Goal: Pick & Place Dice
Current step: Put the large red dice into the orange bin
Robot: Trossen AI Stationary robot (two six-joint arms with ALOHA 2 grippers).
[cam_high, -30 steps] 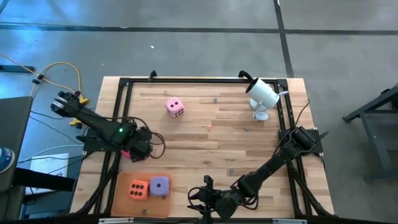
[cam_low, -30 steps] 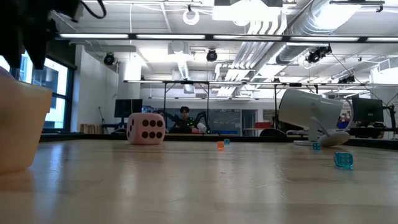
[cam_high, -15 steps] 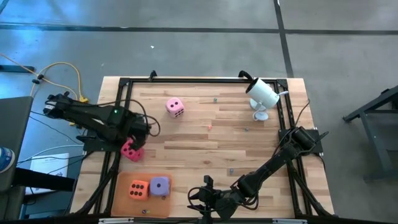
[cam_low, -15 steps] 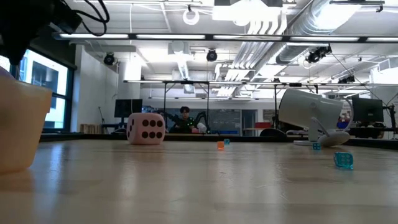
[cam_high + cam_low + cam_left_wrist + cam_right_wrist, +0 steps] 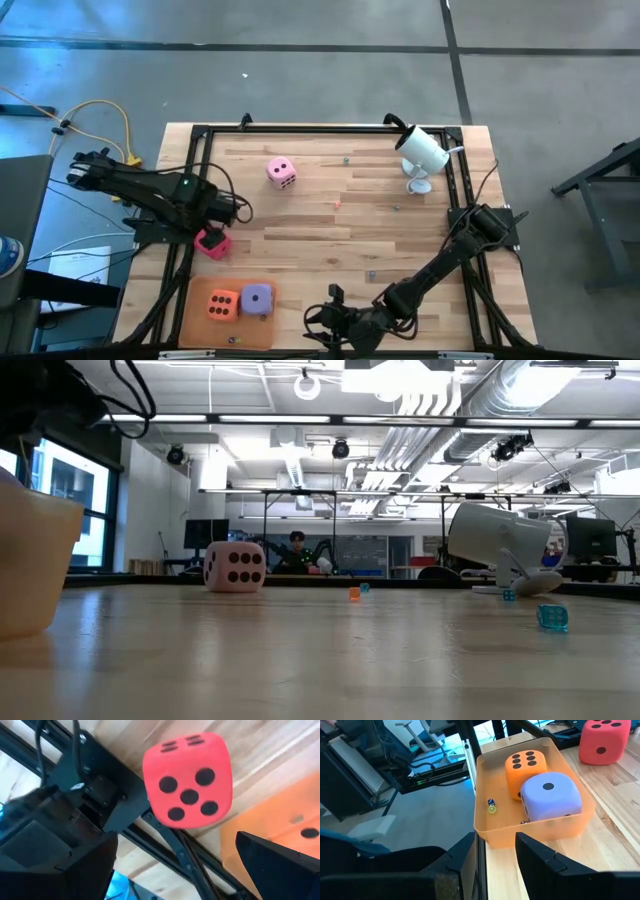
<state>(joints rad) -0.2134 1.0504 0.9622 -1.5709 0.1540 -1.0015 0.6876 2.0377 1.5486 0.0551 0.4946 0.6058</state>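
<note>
Hovering over the magenta soft-looking foam cube with dark pips
It lies on the wooden bench beside the orange tray; left gripper spread apart (likely light, squashy: pinch opposite flat faces).

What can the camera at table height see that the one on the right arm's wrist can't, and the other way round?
Only the low view shows the light pink die, a white desk lamp and the room behind. Only the right wrist view shows the whole orange tray holding the orange die and purple die, with the magenta die on the table beyond. Both show the wooden table.
</note>
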